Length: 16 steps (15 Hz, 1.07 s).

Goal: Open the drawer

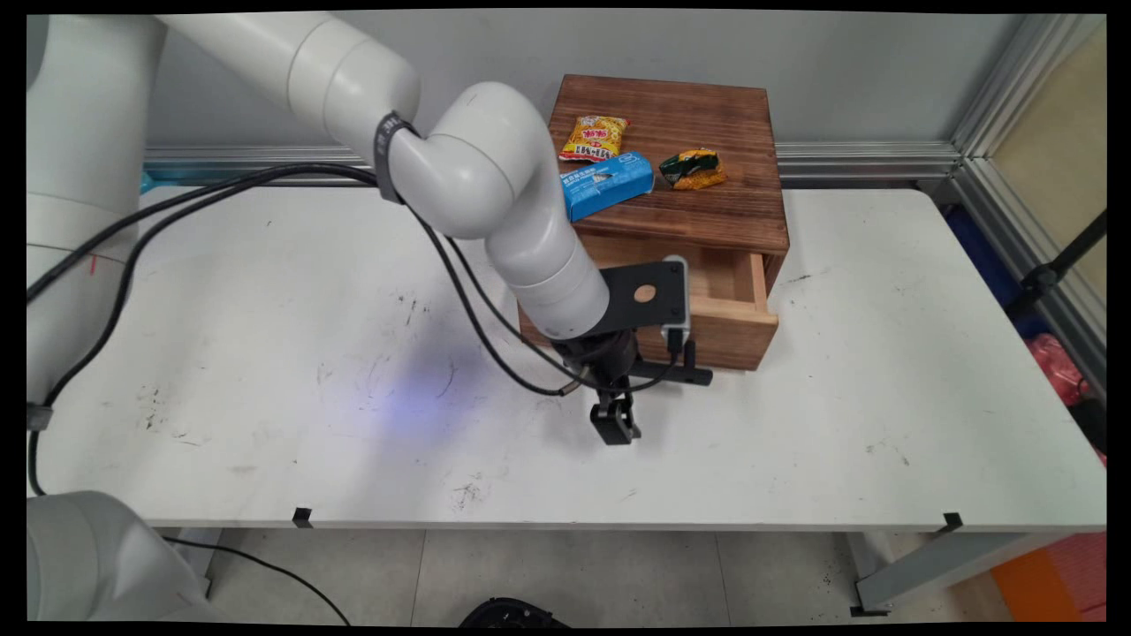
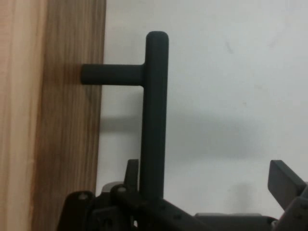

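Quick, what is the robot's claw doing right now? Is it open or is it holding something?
Gripper: jaws open, holding nothing; the drawer handle stands between them, untouched on the one side that shows.

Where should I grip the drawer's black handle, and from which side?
Grip the black handle on its long bar, clear of the post joining it to the drawer front. Come from above, as the gripper hangs now, one finger on each side. The gap behind the bar looks wide enough.
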Motion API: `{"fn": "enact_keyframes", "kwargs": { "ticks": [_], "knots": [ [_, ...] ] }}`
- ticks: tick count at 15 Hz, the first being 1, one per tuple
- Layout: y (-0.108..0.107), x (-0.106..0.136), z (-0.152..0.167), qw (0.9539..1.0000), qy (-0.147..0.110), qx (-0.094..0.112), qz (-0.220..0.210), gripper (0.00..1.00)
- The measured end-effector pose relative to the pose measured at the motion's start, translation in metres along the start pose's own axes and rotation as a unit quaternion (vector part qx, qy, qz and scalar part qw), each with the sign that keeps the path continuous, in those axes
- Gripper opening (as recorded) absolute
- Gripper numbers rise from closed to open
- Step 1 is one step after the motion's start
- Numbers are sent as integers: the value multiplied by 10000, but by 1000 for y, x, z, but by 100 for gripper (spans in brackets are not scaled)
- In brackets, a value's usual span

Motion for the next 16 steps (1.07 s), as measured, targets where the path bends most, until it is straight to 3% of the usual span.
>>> {"fn": "enact_keyframes", "kwargs": {
  "ticks": [16],
  "knots": [
    [73, -10, -22, 9984, 4, -375, 427, 100]
  ]
}}
